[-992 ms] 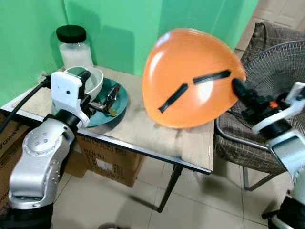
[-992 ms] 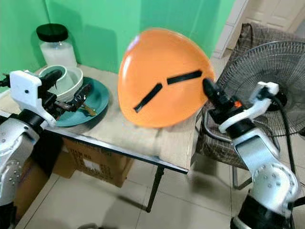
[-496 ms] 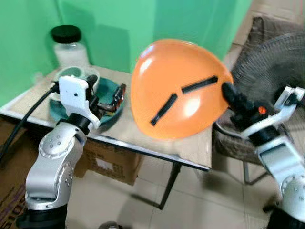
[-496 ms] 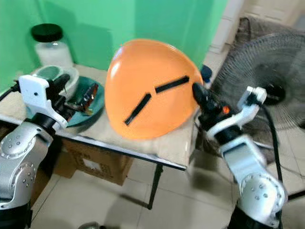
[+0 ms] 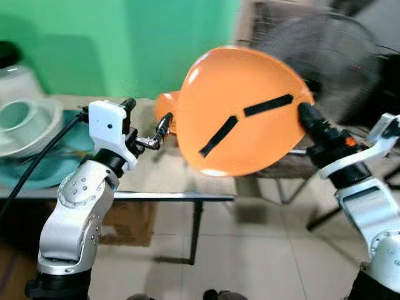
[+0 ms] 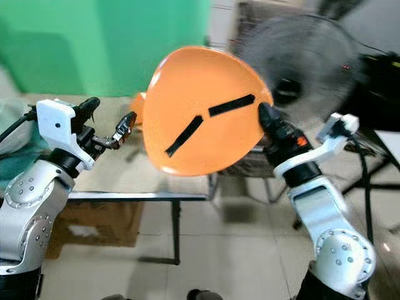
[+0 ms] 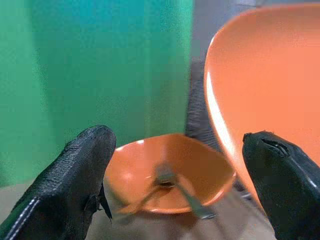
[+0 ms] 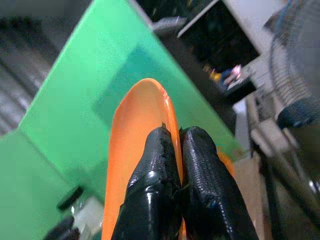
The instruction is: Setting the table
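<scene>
- While gripped by its rim, raised on edge above the worktop (image 5: 181,178): a large orange plate (image 5: 240,112), underside toward the head camera, two black strips across it.
- Clamped on that rim at the plate's right edge: right hand (image 8: 176,145), both black fingers (image 8: 155,190) pressed tight with the thin orange edge between them.
- Left of the plate, well above the worktop: left hand (image 7: 182,165), spread wide, grasping nothing, fingers (image 7: 75,190) well apart.
- Seen between those spread fingers in the left wrist view: an orange bowl (image 7: 170,172) resting on the worktop, a fork (image 7: 180,187) and another utensil, blurred, lying inside it.
- Partly hidden behind the plate's left edge in the head views: the same orange bowl, near the left fingertips.
- Further left of the plate, at the worktop's far end: a white bowl (image 5: 28,122) sitting on a teal plate (image 5: 31,172), both blurred.
- Behind the plate: green wall (image 5: 125,44); to its right, a standing fan (image 5: 325,59), blurred.
- Under the worktop, left of the plate: cardboard box (image 5: 128,219) on the tiled floor (image 5: 250,250).
</scene>
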Controlling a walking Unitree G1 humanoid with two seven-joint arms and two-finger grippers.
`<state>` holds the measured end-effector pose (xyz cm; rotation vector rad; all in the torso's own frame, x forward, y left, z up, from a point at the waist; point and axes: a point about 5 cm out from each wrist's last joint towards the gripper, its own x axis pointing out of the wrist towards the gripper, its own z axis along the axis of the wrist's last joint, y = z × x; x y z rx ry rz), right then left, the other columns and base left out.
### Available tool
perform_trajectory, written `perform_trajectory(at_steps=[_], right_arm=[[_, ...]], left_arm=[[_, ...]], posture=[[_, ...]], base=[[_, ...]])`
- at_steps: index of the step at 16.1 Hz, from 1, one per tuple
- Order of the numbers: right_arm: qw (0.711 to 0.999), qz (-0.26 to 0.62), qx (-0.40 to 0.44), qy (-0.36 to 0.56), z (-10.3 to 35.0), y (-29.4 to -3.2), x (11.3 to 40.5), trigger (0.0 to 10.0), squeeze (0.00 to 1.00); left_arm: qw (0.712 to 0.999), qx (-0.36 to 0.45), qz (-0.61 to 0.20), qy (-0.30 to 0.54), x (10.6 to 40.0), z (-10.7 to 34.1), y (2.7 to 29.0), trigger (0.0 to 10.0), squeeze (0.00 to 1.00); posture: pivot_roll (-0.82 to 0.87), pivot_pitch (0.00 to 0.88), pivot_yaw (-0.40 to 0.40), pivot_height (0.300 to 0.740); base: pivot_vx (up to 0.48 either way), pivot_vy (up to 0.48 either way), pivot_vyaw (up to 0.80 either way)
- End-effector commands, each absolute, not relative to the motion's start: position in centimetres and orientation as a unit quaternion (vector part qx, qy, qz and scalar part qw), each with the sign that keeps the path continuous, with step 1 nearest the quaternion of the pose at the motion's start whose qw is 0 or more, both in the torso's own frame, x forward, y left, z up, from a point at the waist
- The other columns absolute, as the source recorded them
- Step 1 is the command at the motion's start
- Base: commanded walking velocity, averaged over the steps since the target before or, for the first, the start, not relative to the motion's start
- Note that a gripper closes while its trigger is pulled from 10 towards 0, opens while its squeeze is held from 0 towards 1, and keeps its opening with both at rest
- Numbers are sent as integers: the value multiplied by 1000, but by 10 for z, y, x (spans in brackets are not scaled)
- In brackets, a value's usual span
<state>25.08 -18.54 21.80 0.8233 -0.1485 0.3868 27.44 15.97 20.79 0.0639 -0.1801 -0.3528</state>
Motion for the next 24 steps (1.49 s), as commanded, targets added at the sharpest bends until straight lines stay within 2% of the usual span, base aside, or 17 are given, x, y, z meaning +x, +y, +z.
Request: perform_trajectory(at_steps=[1, 7, 9, 14, 24], right_arm=[[890, 186, 402, -112, 234, -193, 250, 10000, 0], [887, 148, 428, -89, 224, -194, 251, 10000, 0], [884, 115, 445, -89, 217, -203, 252, 10000, 0], [890, 90, 440, -78, 210, -205, 250, 10000, 0], [888, 53, 451, -67, 192, -205, 250, 10000, 0]], left_arm=[[977, 29, -181, -110, 274, 217, 156, 10000, 0], [982, 30, -171, -79, 268, 197, 143, 10000, 0], [984, 32, -164, -66, 268, 194, 141, 10000, 0], [983, 100, -150, -46, 269, 177, 144, 10000, 0], [986, 99, -131, -37, 267, 168, 155, 10000, 0]], posture=[[49, 0, -60, 740], [41, 0, -76, 740], [40, 0, -70, 740], [28, 0, -65, 740], [33, 0, -66, 740]], base=[[0, 0, -800], [0, 0, -800], [0, 0, -800], [0, 0, -800], [0, 0, -800]])
